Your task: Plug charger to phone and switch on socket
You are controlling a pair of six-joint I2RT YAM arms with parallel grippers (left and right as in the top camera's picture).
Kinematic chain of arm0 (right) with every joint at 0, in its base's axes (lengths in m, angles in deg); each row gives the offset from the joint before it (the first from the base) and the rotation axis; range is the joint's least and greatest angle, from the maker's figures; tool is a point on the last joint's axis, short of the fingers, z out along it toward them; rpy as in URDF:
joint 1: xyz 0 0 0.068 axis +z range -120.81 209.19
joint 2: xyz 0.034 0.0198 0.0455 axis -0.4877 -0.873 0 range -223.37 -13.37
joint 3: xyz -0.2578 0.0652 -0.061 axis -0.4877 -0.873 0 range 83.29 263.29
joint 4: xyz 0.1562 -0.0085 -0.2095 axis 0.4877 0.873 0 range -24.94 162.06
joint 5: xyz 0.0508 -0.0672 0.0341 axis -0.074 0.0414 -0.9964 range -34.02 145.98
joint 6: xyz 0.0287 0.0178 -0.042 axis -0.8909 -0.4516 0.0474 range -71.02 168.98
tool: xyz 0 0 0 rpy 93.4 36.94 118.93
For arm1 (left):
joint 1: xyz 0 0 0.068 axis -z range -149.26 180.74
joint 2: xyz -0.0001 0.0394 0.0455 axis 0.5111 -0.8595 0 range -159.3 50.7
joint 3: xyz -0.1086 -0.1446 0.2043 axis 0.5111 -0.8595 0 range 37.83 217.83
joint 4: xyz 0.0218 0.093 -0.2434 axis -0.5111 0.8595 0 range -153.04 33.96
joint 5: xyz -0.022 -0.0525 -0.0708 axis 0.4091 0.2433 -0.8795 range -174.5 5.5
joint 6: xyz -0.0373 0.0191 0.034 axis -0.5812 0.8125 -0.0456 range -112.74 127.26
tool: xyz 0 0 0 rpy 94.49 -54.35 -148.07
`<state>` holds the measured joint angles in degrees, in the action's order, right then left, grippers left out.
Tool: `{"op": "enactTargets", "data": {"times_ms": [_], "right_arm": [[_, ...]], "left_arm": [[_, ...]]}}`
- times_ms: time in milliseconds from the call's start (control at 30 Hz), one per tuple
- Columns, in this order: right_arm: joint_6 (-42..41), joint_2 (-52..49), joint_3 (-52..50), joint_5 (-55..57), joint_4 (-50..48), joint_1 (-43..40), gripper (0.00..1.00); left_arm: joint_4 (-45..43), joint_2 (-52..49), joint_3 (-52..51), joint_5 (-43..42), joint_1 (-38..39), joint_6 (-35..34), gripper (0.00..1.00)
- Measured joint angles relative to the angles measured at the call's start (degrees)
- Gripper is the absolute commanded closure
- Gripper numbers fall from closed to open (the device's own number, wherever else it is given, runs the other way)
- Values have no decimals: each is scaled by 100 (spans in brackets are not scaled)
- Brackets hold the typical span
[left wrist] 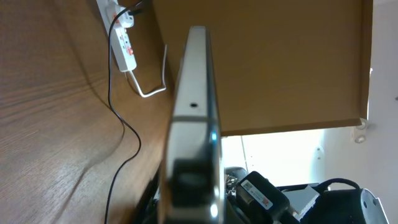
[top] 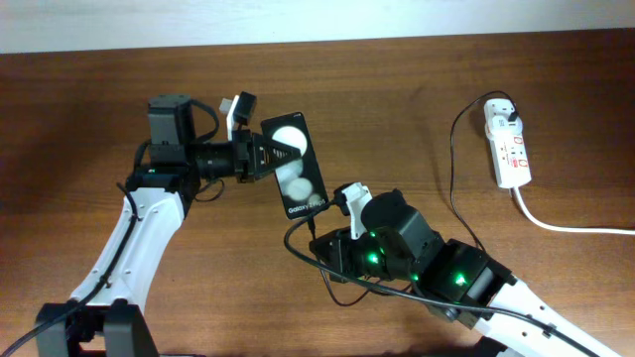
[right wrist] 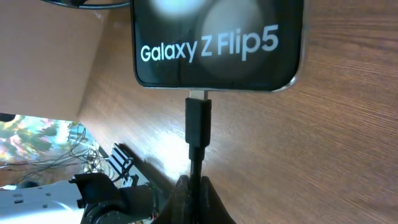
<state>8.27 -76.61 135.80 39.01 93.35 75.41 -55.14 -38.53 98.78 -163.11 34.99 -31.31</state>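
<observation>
1. The small black rectangular smartphone (top: 298, 169), white "Galaxy Z Flip5" lettering on its face, is seen over the middle of the brown wooden table (top: 417, 59). It is lifted off the wood.
2. It is gripped by the left gripper (top: 278, 151) from its left side, with the fingers closed over the upper part of face and back. Through the left wrist camera the smartphone (left wrist: 194, 112) is shown edge-on.
3. The thin black charger cable (top: 452, 169) is pinched by the right gripper (right wrist: 198, 190), and its fingers (right wrist: 213, 208) are pressed together on the cable just behind the small black plug tip (right wrist: 199, 121).
4. The plug tip's metal end is met by the smartphone's bottom edge, right at the port. How deep it sits cannot be judged.
5. The white oblong power strip (top: 511, 149) with red marks is found well apart, near the table's right side, and its thick white cord (top: 575, 229) is trailed off to the right.
6. The charger cable is traced from the white plug head (top: 501, 107) at the strip's far end, down across the wood and into a loop under the right arm.
7. The switch position cannot be made out.
</observation>
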Motion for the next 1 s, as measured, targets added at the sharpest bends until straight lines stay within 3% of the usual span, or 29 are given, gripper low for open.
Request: {"op": "enactTargets", "data": {"times_ms": [133,267,333,400,500,633,1000], "right_arm": [[44,-4,-24,61,-162,0,95],[83,-9,-24,210,-286,11,63],[153,-9,-24,232,-304,11,56],[299,4,-24,258,-302,74,58],[407,9,-24,881,-216,485,83],[431,7,-24,1759,-168,713,96],[608,7,-151,1908,-678,837,96]], "left_arm": [[-22,0,2,26,-55,0,100],[2,0,0,4,-48,17,100],[4,0,0,2,4,46,100],[2,0,0,109,7,66,100],[2,2,0,201,7,68,100],[4,0,0,232,7,66,100],[289,0,120,-284,-142,647,100]]}}
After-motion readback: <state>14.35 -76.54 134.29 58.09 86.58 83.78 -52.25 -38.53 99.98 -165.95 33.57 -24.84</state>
